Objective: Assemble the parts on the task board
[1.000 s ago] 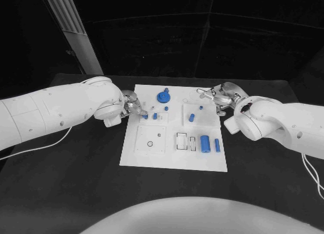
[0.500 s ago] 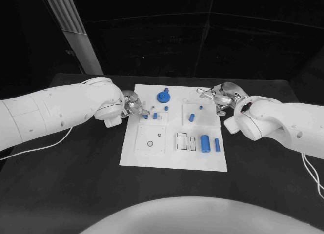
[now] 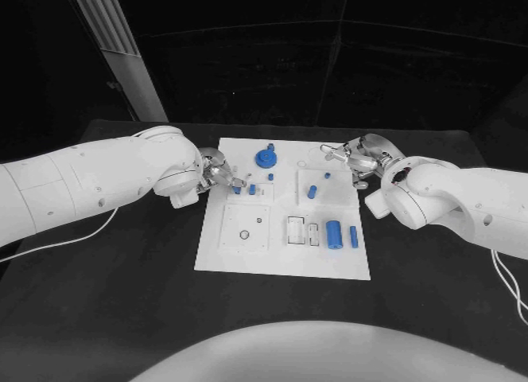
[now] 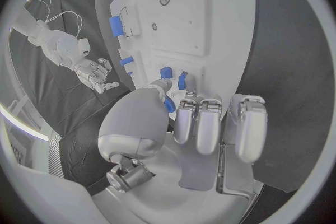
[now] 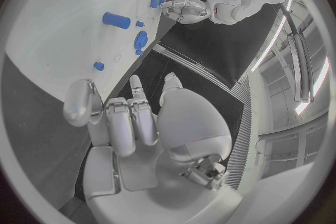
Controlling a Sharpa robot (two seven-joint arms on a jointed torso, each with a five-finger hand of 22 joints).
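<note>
The white task board [image 3: 281, 251] lies mid-table. My left hand [image 3: 216, 177] is at the board's left edge, and its thumb tip is right by a small blue part [image 4: 168, 105]. Two more short blue parts [image 4: 166, 71] [image 4: 183, 79] stand just beyond the fingertips. My right hand [image 3: 354, 159] hovers over the board's far right edge with its fingers [image 5: 126, 123] apart and nothing in them. A blue round knob [image 3: 265, 157], a short cylinder [image 3: 312, 191], a thick cylinder [image 3: 334, 233] and a slim pin [image 3: 354, 235] sit on the board.
A square plate with round holes [image 3: 247, 227] and rectangular slots [image 3: 297, 229] occupy the board's near half. A white cable [image 3: 75, 235] trails over the black table on the left. A pale post [image 3: 121, 56] stands at the back left.
</note>
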